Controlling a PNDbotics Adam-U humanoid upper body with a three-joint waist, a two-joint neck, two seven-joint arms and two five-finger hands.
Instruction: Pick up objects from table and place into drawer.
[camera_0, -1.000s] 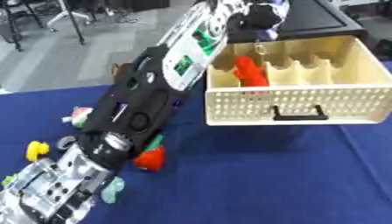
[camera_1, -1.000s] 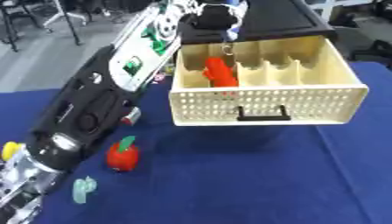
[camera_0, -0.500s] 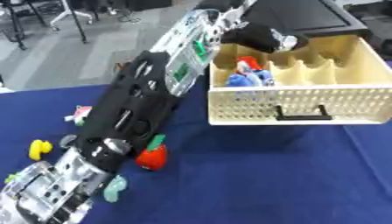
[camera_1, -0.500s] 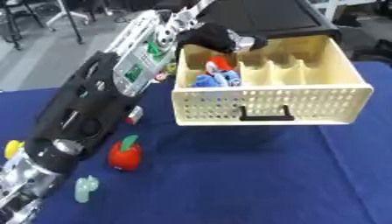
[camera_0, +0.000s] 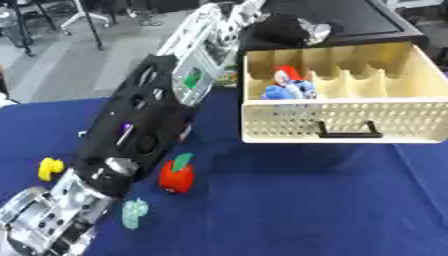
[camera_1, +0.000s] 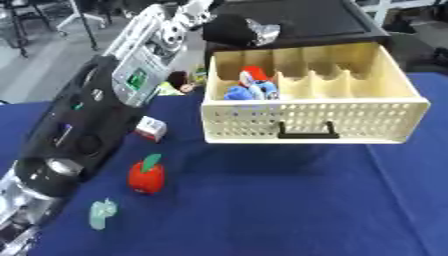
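Left hand (camera_1: 229, 29) hangs open and empty above the drawer's (camera_1: 315, 117) back-left corner, a blue toy and a red one (camera_1: 248, 87) lying just below it, so placement looks done; next, reach the apple (camera_1: 145, 176) on the surface (camera_1: 262, 200).

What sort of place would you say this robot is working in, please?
Probably an office or lab set up for robot trials: a table under a blue cloth, a cream drawer with small toys beside it, and wheeled chair bases on grey floor behind.

Blue-clothed table (camera_1: 289, 200) carries red apple toy (camera_1: 145, 176), pale green piece (camera_1: 101, 213), yellow piece (camera_0: 50, 168).
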